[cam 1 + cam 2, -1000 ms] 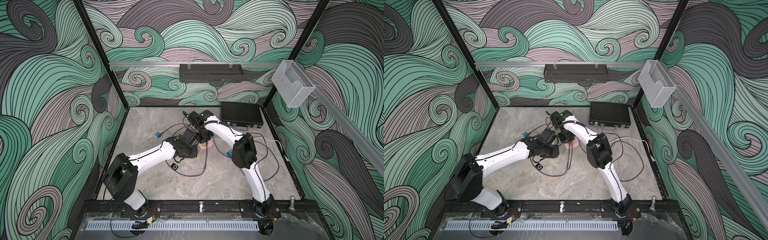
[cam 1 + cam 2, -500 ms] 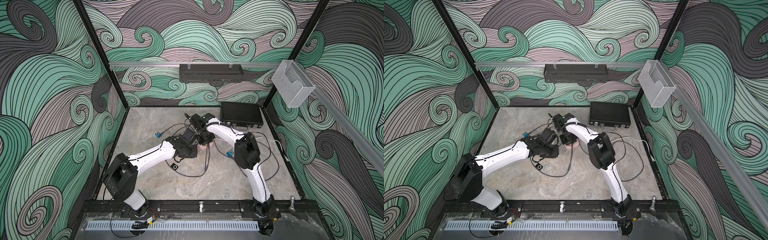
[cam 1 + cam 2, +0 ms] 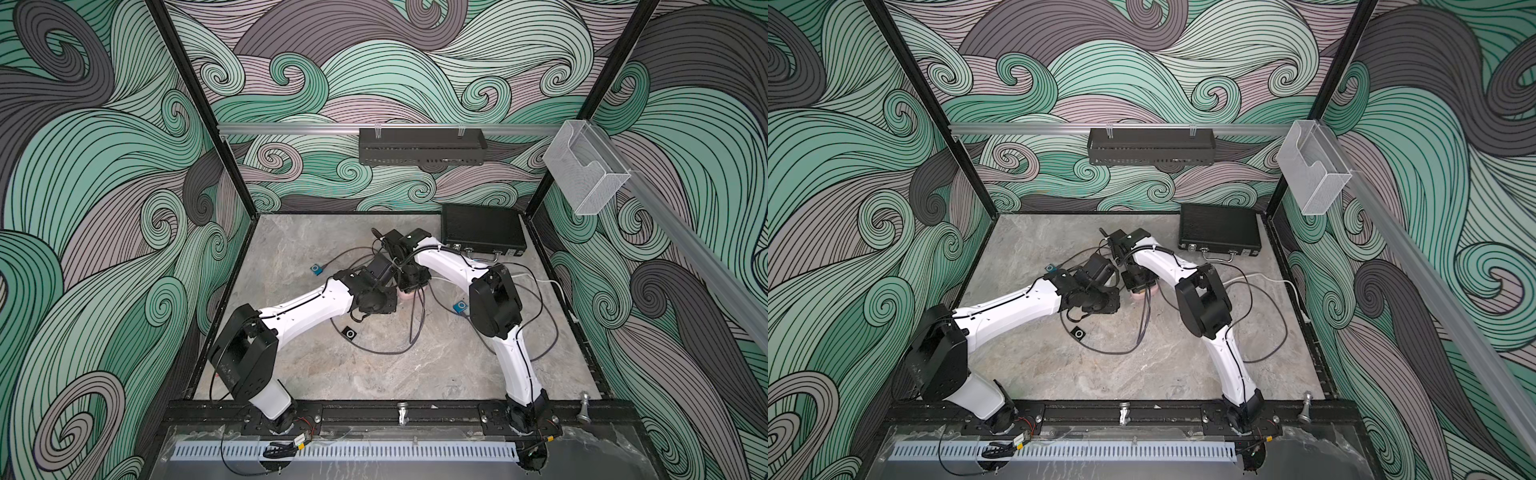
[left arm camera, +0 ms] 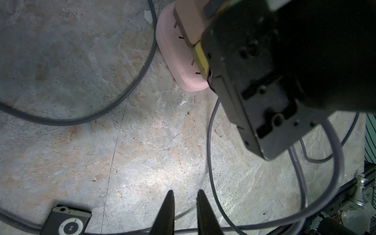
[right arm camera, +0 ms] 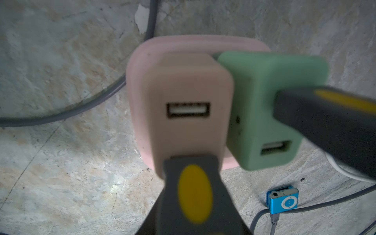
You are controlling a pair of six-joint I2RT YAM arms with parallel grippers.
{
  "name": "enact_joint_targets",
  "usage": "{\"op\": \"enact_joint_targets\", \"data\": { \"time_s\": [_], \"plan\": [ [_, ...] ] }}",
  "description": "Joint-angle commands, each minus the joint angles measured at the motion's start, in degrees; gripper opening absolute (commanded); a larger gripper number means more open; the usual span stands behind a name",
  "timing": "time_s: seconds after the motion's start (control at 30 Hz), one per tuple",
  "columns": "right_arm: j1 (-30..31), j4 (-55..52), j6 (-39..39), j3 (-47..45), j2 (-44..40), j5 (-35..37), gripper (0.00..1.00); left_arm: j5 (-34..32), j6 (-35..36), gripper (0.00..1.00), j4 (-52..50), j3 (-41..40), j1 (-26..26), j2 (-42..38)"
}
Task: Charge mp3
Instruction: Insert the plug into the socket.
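Right at the near edge, a white slotted cable duct (image 3: pixel 345 451) is laid along the black rail (image 3: pixel 374 413). A little metal chess-piece-looking thing (image 3: pixel 584 406) is stood at the rail's right end.

A bit farther in, left of centre, the black mp3 player (image 3: pixel 350 333) is found lying flat on the stone tabletop (image 3: pixel 374 374). The left gripper (image 4: pixel 185 211) is hung over the table just beside it. Its fingers are parted only slightly and nothing is pinched; only bare table and a bit of gray cable (image 4: pixel 211 162) are seen through the gap.

Right of centre, a blue mp3 player (image 5: pixel 283 200) is laid flat with a gray lead plugged into its end.

In the middle, a pink power strip (image 5: pixel 136 85) is sat on the table. A beige charger (image 5: pixel 187 85) and a green charger (image 5: pixel 258 81) are plugged into it side by side, each with a USB port facing up. The right gripper (image 5: pixel 234 130) is lowered over them with its jaws spread. One finger (image 5: pixel 195 193) is seen at the beige charger's edge and the other across the green one. Whether either pad is touching can't be told.

Farther back on the left, a second blue mp3 player (image 3: pixel 317 269) is spotted in both top views. In the far right corner, a black case (image 3: pixel 482 226) is parked flat. A black shelf (image 3: pixel 422 145) is hung on the far wall, and a silver-white metal mesh holder (image 3: pixel 582 174) is mounted on the right wall.
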Motion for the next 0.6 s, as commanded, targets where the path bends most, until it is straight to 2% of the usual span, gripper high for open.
{"op": "enact_joint_targets", "data": {
  "time_s": [0.0,0.57],
  "plan": [
    [-0.5,1.6,1.8,-1.7,-1.5,1.1,0.34,0.7,0.6,0.21,-0.5,1.7,-0.3,0.8],
    [-1.6,8.2,3.4,-6.8,-5.9,0.1,0.37,2.0,0.5,0.21,-0.4,2.1,-0.3,1.9]
  ]
}}
